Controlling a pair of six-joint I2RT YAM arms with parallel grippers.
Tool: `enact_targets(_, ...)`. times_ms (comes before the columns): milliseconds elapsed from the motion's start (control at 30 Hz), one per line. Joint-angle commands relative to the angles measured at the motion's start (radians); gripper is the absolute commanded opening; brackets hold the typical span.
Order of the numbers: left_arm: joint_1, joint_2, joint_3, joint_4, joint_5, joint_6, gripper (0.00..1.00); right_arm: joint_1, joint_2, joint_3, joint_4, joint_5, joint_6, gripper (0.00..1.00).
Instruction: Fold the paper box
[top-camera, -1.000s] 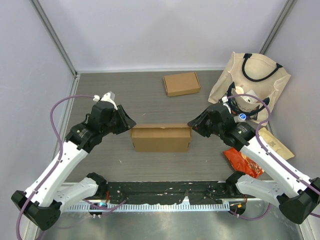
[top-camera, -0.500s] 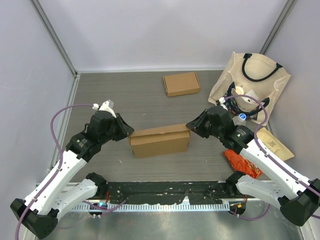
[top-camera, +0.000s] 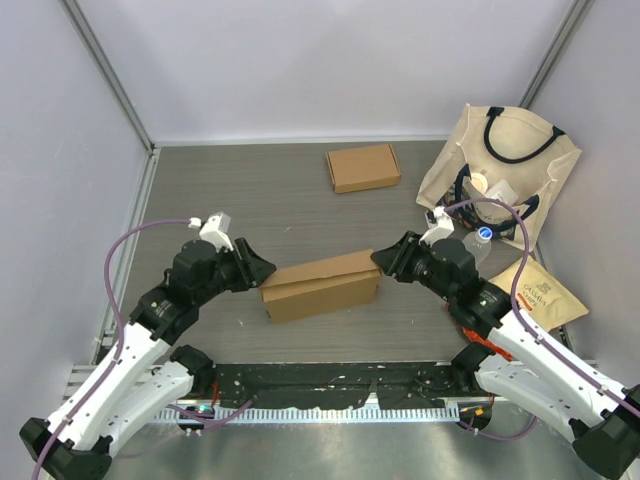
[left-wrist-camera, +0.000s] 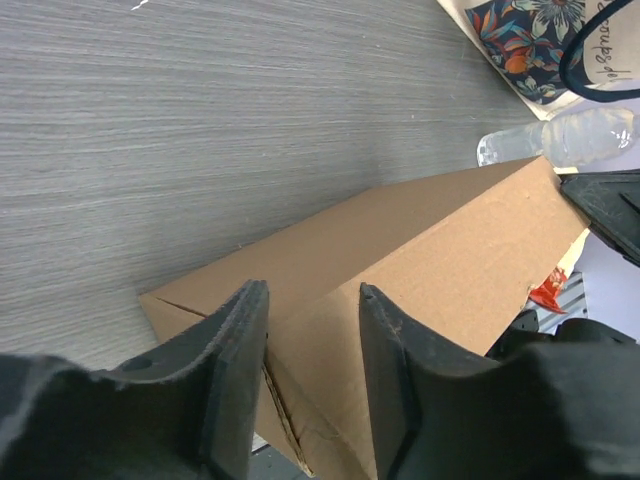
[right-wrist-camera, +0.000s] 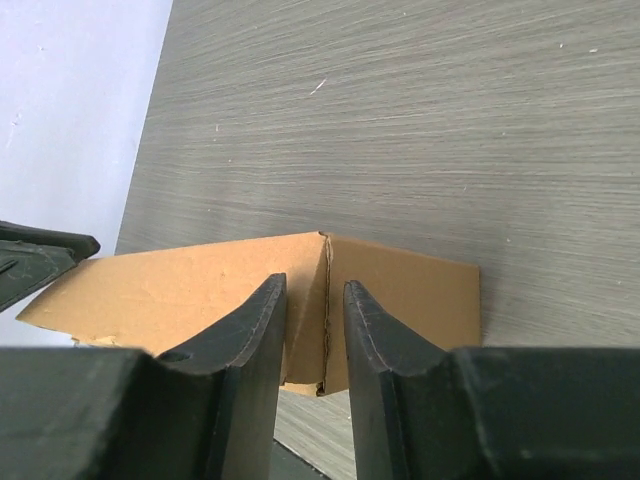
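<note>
The paper box (top-camera: 320, 285) is a brown cardboard carton lying slanted mid-table, its right end farther back than its left. My left gripper (top-camera: 262, 268) sits at its left end. In the left wrist view the jaws (left-wrist-camera: 308, 295) straddle the box (left-wrist-camera: 450, 240) at that end corner, part-way closed with cardboard filling the gap. My right gripper (top-camera: 380, 258) meets the right end. In the right wrist view its jaws (right-wrist-camera: 312, 290) stand narrowly apart around the upright corner seam of the box (right-wrist-camera: 180, 290).
A second, closed cardboard box (top-camera: 362, 167) lies at the back. A beige tote bag (top-camera: 510, 160) leans in the right corner, with a water bottle (top-camera: 478, 240) and a brown envelope (top-camera: 545, 290) beside it. A red packet (top-camera: 480, 335) peeks from under the right arm.
The box has turned from square-on to slanted, its left end swinging toward the near edge. My left gripper moved nearer with it, and both grippers stayed at its ends.
</note>
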Motion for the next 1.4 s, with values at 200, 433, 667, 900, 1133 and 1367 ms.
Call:
enact_targets(200,0.0,0.035,0.2,-0.167,-0.029,0.04,0.58,0.005,0.098,0.089,-0.139,0.092,-0.158,0.41)
enact_targets(433,0.001,0.029,0.299,-0.445,-0.087,-0.179,0.49,0.005,0.165,0.175,-0.182,0.035,-0.143,0.48)
enact_targets(667,0.001,-0.018,0.308,-0.485,-0.109,-0.242,0.46,0.004,0.169,0.195,-0.18,0.022,-0.155,0.49)
enact_targets(900,0.001,-0.002,0.225,-0.37,0.003,-0.304,0.45,0.005,0.157,0.197,-0.185,0.023,-0.157,0.49)
enact_targets(1133,0.001,-0.023,0.178,-0.304,0.052,-0.327,0.31,0.005,0.165,0.186,-0.171,0.006,-0.152,0.49)
enact_targets(1367,0.0,-0.052,0.092,-0.27,0.095,-0.354,0.15,0.005,0.165,0.175,-0.167,0.008,-0.148,0.49)
